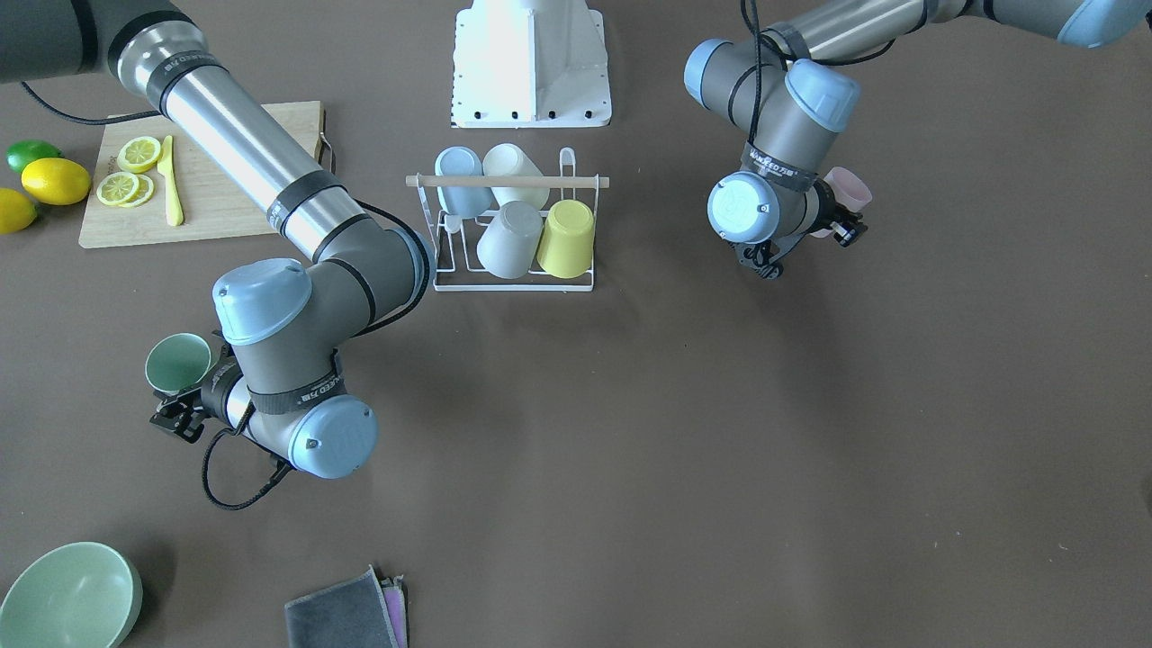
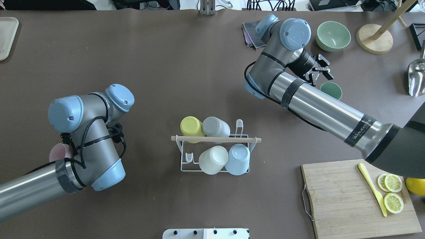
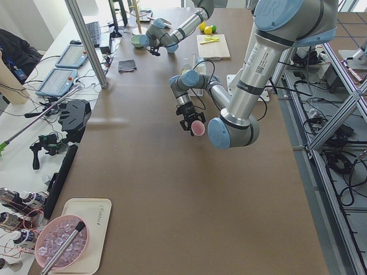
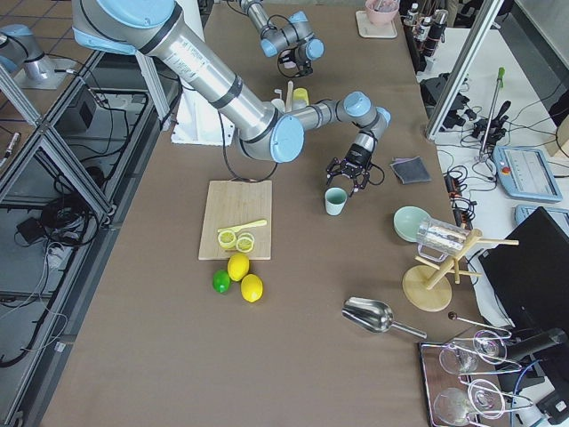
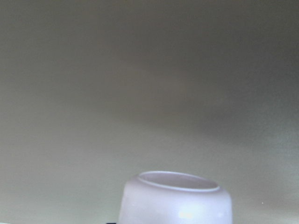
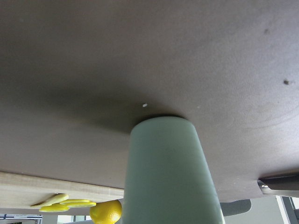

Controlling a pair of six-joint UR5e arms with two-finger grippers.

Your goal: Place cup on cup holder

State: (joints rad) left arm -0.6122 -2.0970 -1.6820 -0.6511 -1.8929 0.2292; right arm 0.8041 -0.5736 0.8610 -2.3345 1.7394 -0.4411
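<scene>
We are looking at the cup holder (image 2: 215, 139), a white wire rack with a rectangular base and a pale wooden rod across its top. It is standing mid-table on the matte brown tabletop (image 2: 166, 83). Four smooth, rounded cups are sitting upturned on its prongs: the yellow cup (image 2: 191, 127), grey cup (image 2: 215, 127), cream cup (image 2: 212, 160) and pale blue cup (image 2: 237, 159).

Well off to one side, the left gripper (image 3: 191, 122) is clamping a pink cup (image 1: 847, 190). The overhead view is hiding most of that grip under the arm, while the left side view is showing it plainly.

On the opposite side, the right gripper (image 2: 320, 75) is hovering with its fingers spread beside a green cup (image 2: 331, 90) that is standing on the tabletop. The front-facing view is showing us the green cup's hollow mouth. The right wrist view is giving only its smooth, tapering wall.
</scene>
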